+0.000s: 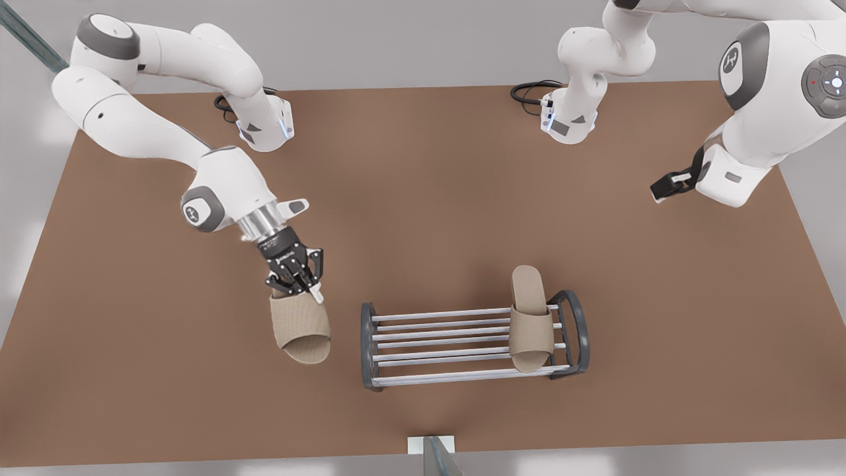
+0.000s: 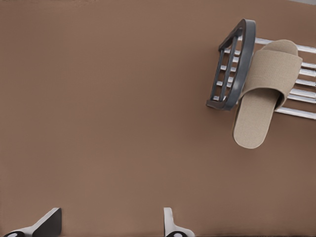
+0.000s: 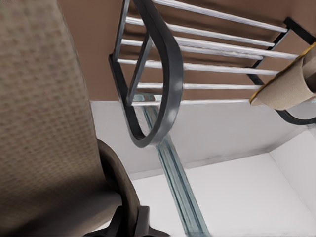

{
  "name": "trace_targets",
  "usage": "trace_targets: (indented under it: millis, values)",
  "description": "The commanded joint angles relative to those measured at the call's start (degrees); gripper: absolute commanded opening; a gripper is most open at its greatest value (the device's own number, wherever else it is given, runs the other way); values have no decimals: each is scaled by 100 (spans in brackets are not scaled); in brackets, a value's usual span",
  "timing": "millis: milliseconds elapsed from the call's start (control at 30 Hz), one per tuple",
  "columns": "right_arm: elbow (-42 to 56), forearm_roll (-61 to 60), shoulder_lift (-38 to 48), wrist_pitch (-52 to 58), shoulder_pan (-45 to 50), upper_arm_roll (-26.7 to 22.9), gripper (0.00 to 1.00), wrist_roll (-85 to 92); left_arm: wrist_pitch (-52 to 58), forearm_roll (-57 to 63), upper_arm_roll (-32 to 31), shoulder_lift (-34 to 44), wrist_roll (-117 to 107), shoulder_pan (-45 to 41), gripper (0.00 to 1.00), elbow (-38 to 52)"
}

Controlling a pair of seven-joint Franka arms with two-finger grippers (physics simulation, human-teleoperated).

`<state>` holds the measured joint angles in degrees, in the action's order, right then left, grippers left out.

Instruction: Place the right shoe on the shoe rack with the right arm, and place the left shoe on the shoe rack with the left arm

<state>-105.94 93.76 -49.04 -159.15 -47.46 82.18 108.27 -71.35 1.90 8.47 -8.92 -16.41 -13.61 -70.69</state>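
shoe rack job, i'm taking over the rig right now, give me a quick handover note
Right gripper: shut on the strap of a beige slipper, held off the table on the front view's left, just short of the shoe rack.
Left gripper: open, holding nothing, raised over bare table at the front view's right; that arm waits.
Done: the other slipper lies across the rack's bars at the end on the front view's right, its heel sticking out past the back bar.
Left: carry the held slipper over the free bars, set it down, release and pull back.
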Motion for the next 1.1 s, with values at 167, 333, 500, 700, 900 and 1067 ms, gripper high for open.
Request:
trace_targets:
  millis: [167, 333, 500, 700, 900, 1067]
  values:
    - [1901, -1272, 9, 1193, 2381, -1186, 21, -244, 87, 3, -21, 22, 2792, -1, 100, 3]
    - [2973, -1667, 0, 1466, 3875, -2249, 21, -746, 87, 3, -30, 22, 2784, -1, 100, 3]
    - [4072, -2344, -35, 1466, 5536, -3743, 21, -1106, 87, 3, -30, 22, 2792, -1, 100, -6]
    - [4547, -2467, -237, 1378, 6381, -4526, 21, -1703, 69, 3, -30, -13, 2784, 7, 100, -33]
    - [4670, -2467, -483, 842, 6732, -5177, 21, -2293, 34, 3, -21, -75, 2775, 7, 100, -41]
    - [4714, -2459, -650, 341, 7145, -5994, 21, -2820, 34, 3, -30, -84, 2775, 7, 100, -50]
